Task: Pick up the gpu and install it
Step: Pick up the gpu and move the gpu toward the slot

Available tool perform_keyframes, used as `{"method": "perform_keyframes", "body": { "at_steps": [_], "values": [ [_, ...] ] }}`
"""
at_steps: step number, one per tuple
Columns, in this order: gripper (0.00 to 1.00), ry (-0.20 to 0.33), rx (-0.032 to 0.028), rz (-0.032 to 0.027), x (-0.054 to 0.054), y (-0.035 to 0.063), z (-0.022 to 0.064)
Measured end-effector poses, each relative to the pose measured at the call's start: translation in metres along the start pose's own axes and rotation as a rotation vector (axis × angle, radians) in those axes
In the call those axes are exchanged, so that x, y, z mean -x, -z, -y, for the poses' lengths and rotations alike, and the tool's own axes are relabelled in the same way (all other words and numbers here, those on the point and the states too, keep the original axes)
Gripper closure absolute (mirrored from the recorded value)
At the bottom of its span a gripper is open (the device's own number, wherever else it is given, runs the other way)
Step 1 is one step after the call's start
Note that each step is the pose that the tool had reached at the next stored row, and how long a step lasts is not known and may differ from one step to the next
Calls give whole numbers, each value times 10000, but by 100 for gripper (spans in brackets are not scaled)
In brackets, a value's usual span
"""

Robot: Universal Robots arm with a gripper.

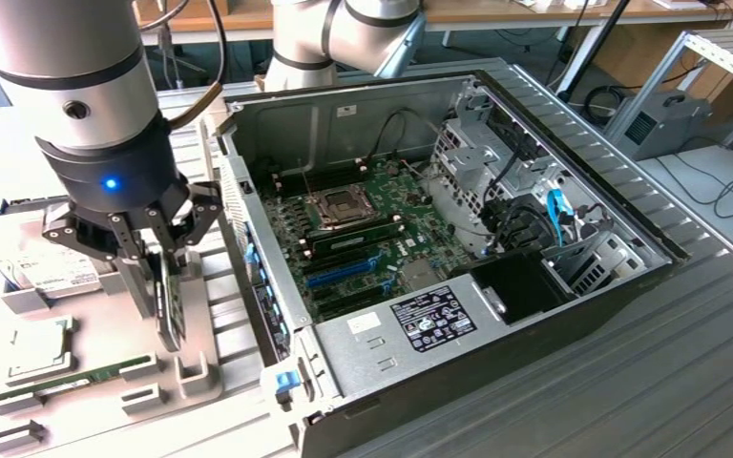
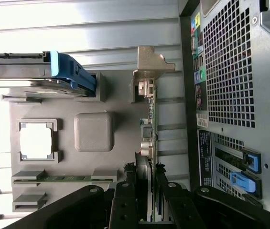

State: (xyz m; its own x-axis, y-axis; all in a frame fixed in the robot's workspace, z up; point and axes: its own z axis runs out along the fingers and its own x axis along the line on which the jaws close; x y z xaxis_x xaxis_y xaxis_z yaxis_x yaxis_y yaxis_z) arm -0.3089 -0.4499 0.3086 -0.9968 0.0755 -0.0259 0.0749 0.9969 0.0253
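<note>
The gpu (image 1: pixel 173 322) stands on edge, a thin dark card at its slot in the grey parts holder (image 1: pixel 198 374) on the exterior view's left. My gripper (image 1: pixel 160 286) comes straight down over the card and is shut on it. In the wrist view the gpu (image 2: pixel 149 119) shows edge-on, its silver bracket (image 2: pixel 150 64) at the far end. The black fingers (image 2: pixel 125 200) of the gripper (image 2: pixel 146 183) clasp it from both sides. Whether the card has left its slot I cannot tell. The open computer case (image 1: pixel 596 176) lies beside it, with the motherboard (image 1: pixel 354 224) and its blue card slots (image 1: pixel 341 273) exposed.
The holder also carries a hard drive (image 1: pixel 49 269) with a blue caddy (image 2: pixel 72 74), a square processor (image 1: pixel 42 345) and a green memory stick (image 1: pixel 80 378). The case's perforated rear panel (image 2: pixel 230 71) stands close beside the card. Another arm's base (image 1: pixel 341 29) stands behind the case.
</note>
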Motion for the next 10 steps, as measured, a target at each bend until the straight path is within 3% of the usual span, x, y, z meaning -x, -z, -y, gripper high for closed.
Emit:
{"method": "perform_keyframes", "body": {
  "at_steps": [10],
  "values": [
    [74, 0, 0, 0, 1, 36, -1]
  ]
}}
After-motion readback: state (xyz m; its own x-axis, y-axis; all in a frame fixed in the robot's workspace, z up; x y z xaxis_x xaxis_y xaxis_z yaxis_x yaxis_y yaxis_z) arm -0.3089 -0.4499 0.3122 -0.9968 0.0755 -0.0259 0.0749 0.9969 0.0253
